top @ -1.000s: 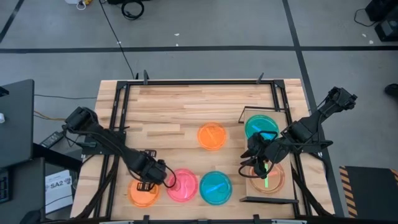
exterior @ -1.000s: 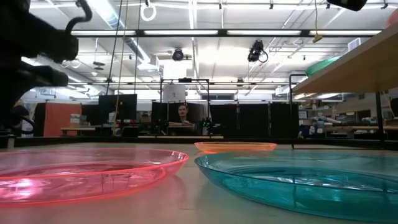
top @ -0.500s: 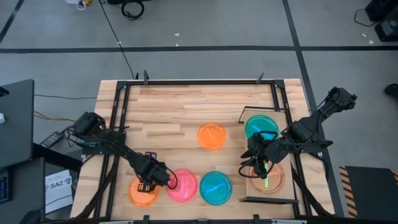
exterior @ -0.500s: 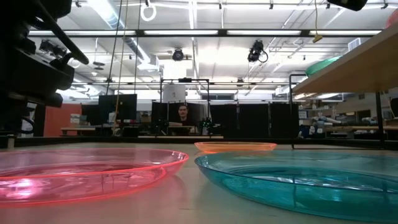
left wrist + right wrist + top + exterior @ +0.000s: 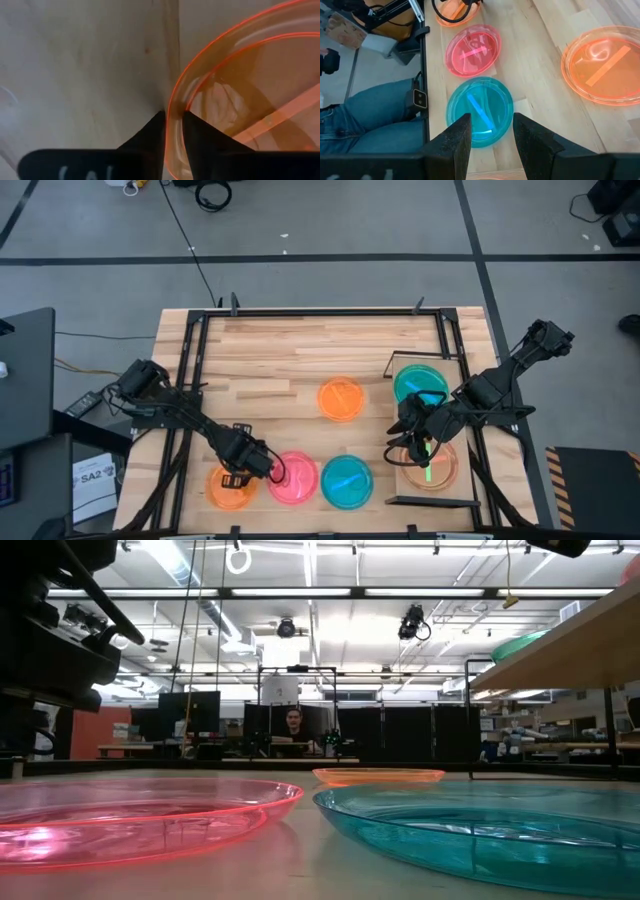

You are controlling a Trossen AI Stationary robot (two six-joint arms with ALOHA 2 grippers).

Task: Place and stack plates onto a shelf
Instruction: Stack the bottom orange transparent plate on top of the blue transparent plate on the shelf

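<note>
On the slatted table top, an orange plate (image 5: 228, 490) lies at the near left, with a pink plate (image 5: 294, 478) and a teal plate (image 5: 346, 481) beside it. Another orange plate (image 5: 341, 399) lies mid-table. My left gripper (image 5: 240, 473) points down over the near-left orange plate's far edge, closing on its rim (image 5: 170, 106). The shelf (image 5: 455, 425) at the right carries a teal plate (image 5: 418, 382) and an orange plate (image 5: 436, 470) with a green glow. My right gripper (image 5: 490, 131) hangs open above the shelf, nothing between its fingers. My left gripper has the orange plate's raised rim (image 5: 170, 106) between its two fingers, not yet pinched, one fingertip (image 5: 190, 122) inside the plate and the other outside on the table side. The fingers come from above, pointing down. The plate lies flat on the table.
A black metal frame (image 5: 200, 360) runs round the table top. Bare wood lies along the far half. A person's leg in jeans (image 5: 370, 115) shows beside the table's near edge, and another person (image 5: 293, 725) sits in the room behind.
My left gripper has come down onto the near-left orange plate's rim while closing. The plates lie where they were.
</note>
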